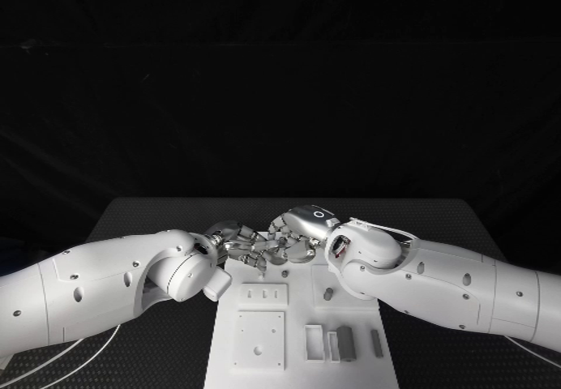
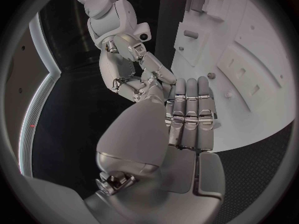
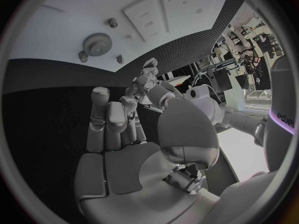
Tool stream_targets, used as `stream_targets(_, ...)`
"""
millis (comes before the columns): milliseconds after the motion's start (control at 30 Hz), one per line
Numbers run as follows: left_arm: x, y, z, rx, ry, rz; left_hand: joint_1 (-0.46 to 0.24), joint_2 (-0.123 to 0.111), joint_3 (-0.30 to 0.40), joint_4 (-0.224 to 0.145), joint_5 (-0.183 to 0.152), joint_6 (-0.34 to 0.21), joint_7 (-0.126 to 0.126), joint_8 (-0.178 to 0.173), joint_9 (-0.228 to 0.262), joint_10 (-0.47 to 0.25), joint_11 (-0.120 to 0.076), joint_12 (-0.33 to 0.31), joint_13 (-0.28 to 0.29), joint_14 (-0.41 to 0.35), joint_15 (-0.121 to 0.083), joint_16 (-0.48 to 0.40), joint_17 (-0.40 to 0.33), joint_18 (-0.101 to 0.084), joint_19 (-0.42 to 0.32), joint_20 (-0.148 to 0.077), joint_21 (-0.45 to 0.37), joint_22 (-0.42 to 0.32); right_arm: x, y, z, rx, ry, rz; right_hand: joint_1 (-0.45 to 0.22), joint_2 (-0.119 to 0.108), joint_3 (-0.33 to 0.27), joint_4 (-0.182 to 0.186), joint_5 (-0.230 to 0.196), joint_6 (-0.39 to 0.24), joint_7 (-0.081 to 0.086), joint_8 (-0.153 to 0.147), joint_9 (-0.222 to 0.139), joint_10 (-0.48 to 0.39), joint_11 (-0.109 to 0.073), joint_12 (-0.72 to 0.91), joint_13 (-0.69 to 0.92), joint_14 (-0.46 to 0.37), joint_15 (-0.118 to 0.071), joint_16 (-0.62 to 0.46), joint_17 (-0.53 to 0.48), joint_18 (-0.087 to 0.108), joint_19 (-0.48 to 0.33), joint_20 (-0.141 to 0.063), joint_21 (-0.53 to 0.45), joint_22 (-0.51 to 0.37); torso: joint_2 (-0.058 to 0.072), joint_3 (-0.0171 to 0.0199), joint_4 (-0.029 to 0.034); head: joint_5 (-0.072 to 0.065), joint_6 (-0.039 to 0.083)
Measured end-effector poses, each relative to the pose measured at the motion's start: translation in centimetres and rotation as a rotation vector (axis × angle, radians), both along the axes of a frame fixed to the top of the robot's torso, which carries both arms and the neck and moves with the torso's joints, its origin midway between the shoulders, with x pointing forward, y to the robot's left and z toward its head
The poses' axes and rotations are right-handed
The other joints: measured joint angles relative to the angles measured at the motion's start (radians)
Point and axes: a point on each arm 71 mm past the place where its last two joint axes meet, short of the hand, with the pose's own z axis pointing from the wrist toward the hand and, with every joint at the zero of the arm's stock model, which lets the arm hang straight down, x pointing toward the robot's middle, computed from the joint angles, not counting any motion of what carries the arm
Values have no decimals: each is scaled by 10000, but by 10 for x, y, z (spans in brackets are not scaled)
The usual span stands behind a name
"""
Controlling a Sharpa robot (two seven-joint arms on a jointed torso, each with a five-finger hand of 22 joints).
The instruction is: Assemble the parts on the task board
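Black worktop (image 1: 152, 215) against dark backdrop. White task board (image 1: 293, 356) at worktop middle, near edge toward robot; grey parts (image 1: 341, 343) lie beside empty white frames on its near right, gear-shaped part (image 3: 97, 43) on board in right wrist view. Left robot hand (image 1: 240, 243) and right robot hand (image 1: 298, 235) meet fingertip to fingertip above board's far end; whether anything is held between them, cannot tell

White task board (image 1: 263, 356) lies flat, grey parts (image 1: 331, 344) on it.
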Motion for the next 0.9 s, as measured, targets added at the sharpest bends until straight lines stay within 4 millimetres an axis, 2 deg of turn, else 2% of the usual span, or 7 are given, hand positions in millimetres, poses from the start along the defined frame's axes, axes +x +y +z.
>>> stream_targets(267, 0, 0, 0, -19, 51, -13, -42, -41, 94, 17, 0, 43, 29, -8, -11, 1, -1, 23, 46, 0, 0, 0, 50, -44, 0, 0, 0, 20, 0, 0, -1, -6, 17, -3, 1, -1, 0, 0, 0, 0, 0, 2, 0, 0, 0, 0, 0, 1, 1, 0, -5, 0, 0, 1, 0, 0, 0, 6, -5, -5, -1)
stream_targets(433, 0, 1, -1, -29, 108, 37, 176, -12, 466, -9, -2, 329, -149, 68, 9, 294, -194, 214, 178, 142, -70, -1, 144, -48, 21, -22, 0, 61, 0, 0, -1, -2, 19, -6, 1, -1, -1, 0, 0, 33, -32, 2, 12, 0, 0, 0, 1, 1, 1, 0, -4, 0, -1, 2, 0, 0, 1, 7, -5, -6, -12)
stream_targets(567, 0, 1, -1, -75, 156, 101, 332, -41, 795, 9, -21, 467, -108, 212, 10, 626, -376, 443, 396, 409, -194, 207, 326, -67, 226, -204, 116, 210, 0, 0, -1, -9, 34, -27, 1, -1, -1, 0, 0, 46, -31, 3, 30, 1, 1, 0, -5, 3, 3, 0, -4, 1, 2, 5, 0, 0, 1, 7, -5, 0, -19)
stream_targets(900, 0, 2, -1, -228, 252, 175, 196, 98, 1114, -10, -59, 500, -73, 213, 7, 744, -491, 719, 838, 467, -251, 566, 591, -121, 339, -268, 236, 480, 1, -2, -4, -71, 102, -124, 2, 0, 0, 1, 1, 90, -34, 24, 33, 38, -35, -1, -7, -19, -20, 0, -4, 9, 38, -2, 0, 0, 2, 6, -6, 6, -51)
